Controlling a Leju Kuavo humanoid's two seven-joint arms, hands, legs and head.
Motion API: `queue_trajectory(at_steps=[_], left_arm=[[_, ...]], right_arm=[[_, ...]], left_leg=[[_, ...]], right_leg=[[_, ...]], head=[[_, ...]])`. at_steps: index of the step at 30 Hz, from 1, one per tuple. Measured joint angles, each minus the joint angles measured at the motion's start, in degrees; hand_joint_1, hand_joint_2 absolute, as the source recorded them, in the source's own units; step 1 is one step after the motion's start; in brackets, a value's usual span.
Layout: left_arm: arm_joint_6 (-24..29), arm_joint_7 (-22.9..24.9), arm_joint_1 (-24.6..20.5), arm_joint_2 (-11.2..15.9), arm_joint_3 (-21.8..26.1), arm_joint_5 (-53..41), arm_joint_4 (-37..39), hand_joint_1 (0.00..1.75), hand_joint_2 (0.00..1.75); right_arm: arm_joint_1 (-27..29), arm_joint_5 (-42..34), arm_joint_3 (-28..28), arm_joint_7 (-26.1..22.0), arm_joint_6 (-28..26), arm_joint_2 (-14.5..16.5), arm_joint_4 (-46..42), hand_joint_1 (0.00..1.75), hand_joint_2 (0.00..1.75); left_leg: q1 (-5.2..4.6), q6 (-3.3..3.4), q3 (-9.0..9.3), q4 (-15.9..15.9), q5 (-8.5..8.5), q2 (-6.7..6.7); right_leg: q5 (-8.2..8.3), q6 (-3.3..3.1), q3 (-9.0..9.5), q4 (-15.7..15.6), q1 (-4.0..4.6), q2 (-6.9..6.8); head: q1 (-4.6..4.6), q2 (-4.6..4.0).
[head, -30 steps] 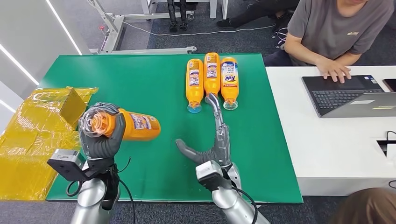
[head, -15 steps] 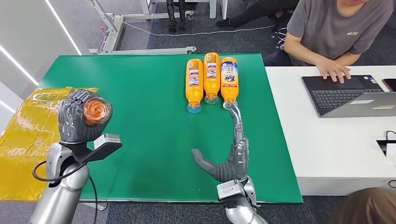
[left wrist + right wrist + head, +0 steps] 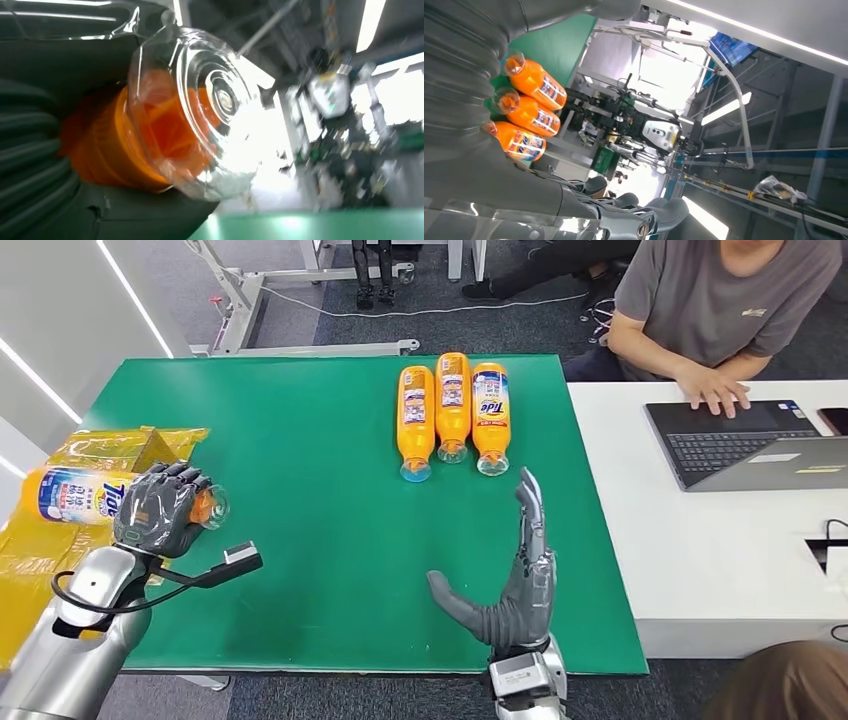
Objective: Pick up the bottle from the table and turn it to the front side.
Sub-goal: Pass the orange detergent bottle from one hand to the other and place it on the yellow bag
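Now my left hand (image 3: 160,510) has its fingers wrapped tight around the neck end of the bottle (image 3: 85,495), and the left wrist view shows the clear cap (image 3: 200,107) poking out past the dark fingers (image 3: 35,165). A moment ago that cap pointed straight at the head camera; since then I have swung the bottle sideways, so its body now runs out to the left over the yellow wrapped box (image 3: 60,540), lifted off the green table (image 3: 300,440), with the blue and white label facing up. I judge that label to be the front side, so the turn looks nearly done. My right hand (image 3: 510,585) holds nothing, fingers straight and spread, thumb out, hovering over the near part of the table short of the three bottles (image 3: 453,410) lying in a row. A person (image 3: 720,310) sits at a laptop (image 3: 740,445) on the white desk.
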Motion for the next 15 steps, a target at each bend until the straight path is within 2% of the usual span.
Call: queue_trajectory(at_steps=[3,6,9,15], left_arm=[[-0.9,-1.0,-1.2,1.1,-0.9,-0.5,4.7,1.75,1.75],[-2.6,-4.2,-2.9,1.6,-1.5,1.8,10.0,1.75,1.75],[-4.2,-7.0,-4.4,1.3,-2.2,3.4,15.7,1.75,1.75],[-6.5,-8.1,-7.7,0.0,-4.2,3.1,24.0,1.75,1.75]], right_arm=[[0.7,0.5,-0.2,0.0,0.0,-0.1,-1.9,0.00,1.75],[1.1,0.3,-0.3,0.0,0.0,-0.1,-3.1,0.00,1.75],[1.2,-0.2,-0.3,0.0,0.0,-0.2,-3.6,0.00,1.75],[1.2,0.0,-0.3,0.0,0.0,-0.2,-4.4,0.00,1.75]], left_leg=[[0.00,0.00,0.00,0.0,0.00,0.00],[0.01,0.00,0.00,0.0,0.00,-0.01],[0.01,0.00,0.01,0.0,0.00,0.00],[0.00,0.00,-0.01,0.0,0.00,-0.01]], right_leg=[[0.00,0.00,0.00,0.0,0.00,0.00],[0.01,-0.01,0.00,0.0,0.00,0.00],[0.02,-0.02,0.00,0.0,0.00,0.00],[0.02,-0.03,0.00,0.0,0.00,-0.01]], head=[[0.00,0.00],[0.00,0.00],[0.00,0.00],[0.01,0.00]])
